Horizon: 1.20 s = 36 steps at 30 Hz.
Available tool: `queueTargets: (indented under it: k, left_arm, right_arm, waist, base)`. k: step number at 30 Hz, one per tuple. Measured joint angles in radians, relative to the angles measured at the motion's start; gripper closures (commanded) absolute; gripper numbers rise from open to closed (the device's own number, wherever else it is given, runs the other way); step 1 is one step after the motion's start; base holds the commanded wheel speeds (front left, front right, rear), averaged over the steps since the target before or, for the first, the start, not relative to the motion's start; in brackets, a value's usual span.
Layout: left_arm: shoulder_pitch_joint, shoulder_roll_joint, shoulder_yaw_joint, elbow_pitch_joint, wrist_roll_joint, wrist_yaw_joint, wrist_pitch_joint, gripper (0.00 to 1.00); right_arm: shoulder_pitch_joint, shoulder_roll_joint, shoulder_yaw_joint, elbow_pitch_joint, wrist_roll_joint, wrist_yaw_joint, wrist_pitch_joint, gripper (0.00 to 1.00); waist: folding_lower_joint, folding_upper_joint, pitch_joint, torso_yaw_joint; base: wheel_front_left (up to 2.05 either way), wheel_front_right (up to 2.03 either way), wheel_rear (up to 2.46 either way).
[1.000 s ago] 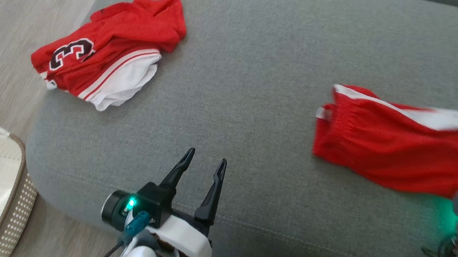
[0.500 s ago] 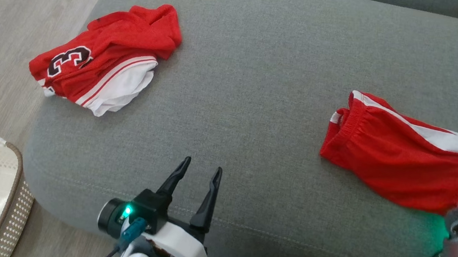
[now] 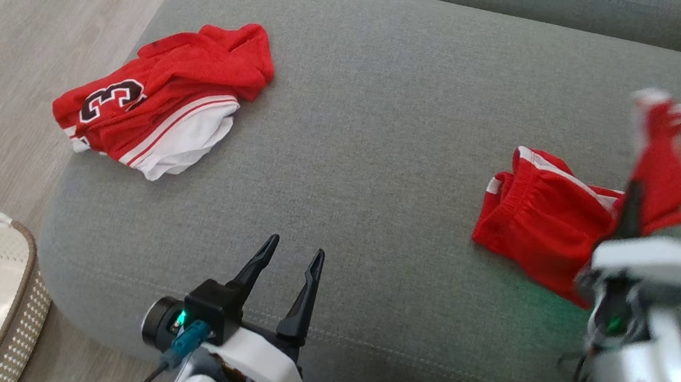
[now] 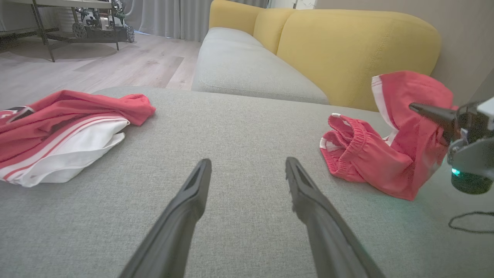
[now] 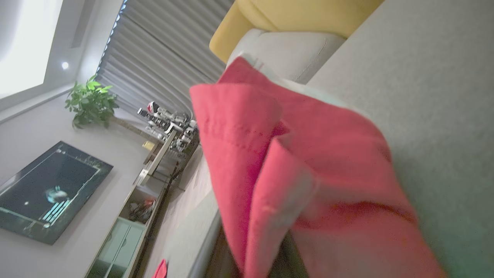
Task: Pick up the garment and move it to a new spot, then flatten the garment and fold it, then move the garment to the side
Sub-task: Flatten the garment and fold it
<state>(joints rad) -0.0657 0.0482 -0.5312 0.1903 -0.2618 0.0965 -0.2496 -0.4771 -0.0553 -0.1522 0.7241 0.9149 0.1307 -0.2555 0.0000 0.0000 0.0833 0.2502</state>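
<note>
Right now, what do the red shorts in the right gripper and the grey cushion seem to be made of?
Red shorts: probably thin synthetic mesh, matte; fine dotted texture, hanging limp from the right gripper. Grey cushion: woven upholstery cloth, matte; coarse visible weave and a stitched seam.

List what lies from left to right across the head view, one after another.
laundry basket → red jersey → left gripper → red shorts
</note>
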Motion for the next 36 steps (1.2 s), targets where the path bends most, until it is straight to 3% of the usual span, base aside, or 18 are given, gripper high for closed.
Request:
queueTargets:
  k: [6, 17, 18, 19, 31, 36]
  left_arm:
    - [0.001, 0.000, 0.000, 0.000, 0.010, 0.001, 0.000, 0.00]
    - [0.001, 0.000, -0.002, 0.006, 0.012, 0.002, 0.000, 0.00]
    - [0.001, 0.000, -0.002, 0.006, 0.012, 0.002, 0.000, 0.00]
    - [0.001, 0.000, -0.002, 0.007, 0.012, 0.004, 0.000, 0.00]
    - [0.001, 0.000, -0.010, 0.007, 0.009, 0.011, 0.000, 0.00]
    - [0.001, 0.000, -0.015, 0.007, 0.002, 0.019, 0.000, 0.00]
  right_arm:
    - [0.116, 0.000, 0.158, -0.113, 0.057, 0.000, 0.000, 1.00]
    - [0.116, 0.000, 0.274, -0.132, 0.034, 0.000, 0.000, 1.00]
    - [0.116, -0.001, 0.291, -0.114, 0.016, 0.000, 0.000, 0.71]
    - [0.117, 0.001, 0.300, -0.100, -0.006, 0.000, 0.000, 0.01]
    - [0.117, -0.001, 0.361, -0.144, -0.098, 0.000, 0.000, 0.00]
    - [0.103, -0.001, 0.356, -0.037, -0.126, 0.000, 0.000, 0.00]
  waist:
    - [0.0000, 0.0000, 0.001, 0.006]
    - [0.0000, 0.0000, 0.012, 0.038]
    - [0.0000, 0.0000, 0.013, 0.041]
    - [0.0000, 0.0000, 0.013, 0.044]
    - [0.0000, 0.0000, 0.026, 0.069]
    - [0.0000, 0.0000, 0.040, 0.079]
  base:
    - [0.00, 0.00, 0.00]
    - [0.00, 0.00, 0.00]
    - [0.00, 0.00, 0.00]
    - [0.00, 0.00, 0.00]
    - [0.00, 0.00, 0.00]
    - [0.00, 0.00, 0.00]
